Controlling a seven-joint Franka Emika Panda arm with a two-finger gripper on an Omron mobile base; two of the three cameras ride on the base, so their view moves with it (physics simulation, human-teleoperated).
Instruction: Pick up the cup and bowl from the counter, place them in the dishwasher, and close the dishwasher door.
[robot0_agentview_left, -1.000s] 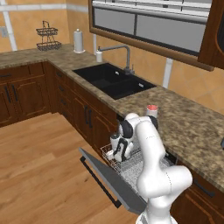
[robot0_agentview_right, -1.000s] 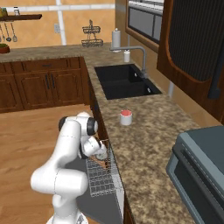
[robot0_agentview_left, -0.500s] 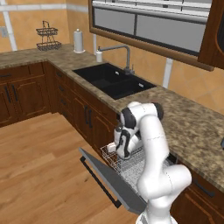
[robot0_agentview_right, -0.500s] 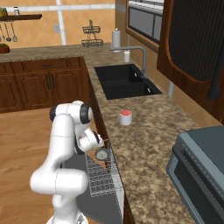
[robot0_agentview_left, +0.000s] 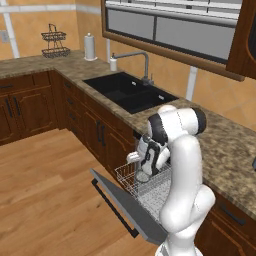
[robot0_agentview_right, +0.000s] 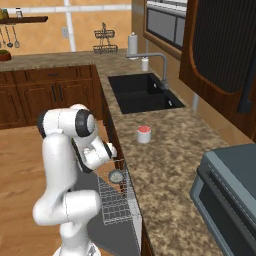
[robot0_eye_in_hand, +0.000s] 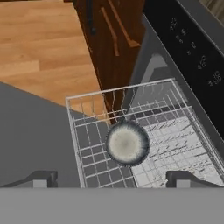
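Observation:
The grey speckled bowl (robot0_eye_in_hand: 127, 143) lies in the front left corner of the dishwasher's white wire rack (robot0_eye_in_hand: 175, 144), which is pulled out over the lowered dishwasher door (robot0_agentview_left: 125, 210). My gripper (robot0_eye_in_hand: 113, 179) hangs open just above the bowl, fingers spread wide and holding nothing. From the base views the bowl (robot0_agentview_right: 116, 176) sits under the hand, at the rack's sink-side end (robot0_agentview_left: 142, 176). The white cup (robot0_agentview_right: 144, 134) with its red inside stands upright on the brown counter (robot0_agentview_right: 165, 165), beyond the dishwasher. A black control strip (robot0_eye_in_hand: 192, 57) runs above the rack.
A black sink (robot0_agentview_right: 140, 92) with a tall faucet (robot0_agentview_left: 142, 60) is set in the counter to the left of the dishwasher. Dark wooden cabinets (robot0_eye_in_hand: 109, 39) flank the opening. A grey appliance (robot0_agentview_right: 230, 190) stands on the counter at the right. Wooden floor (robot0_agentview_left: 45, 190) spreads before the door.
The gripper has let go of the bowl, leaving it in the rack. The hand has risen a little above it while the arm's elbow swung upward.

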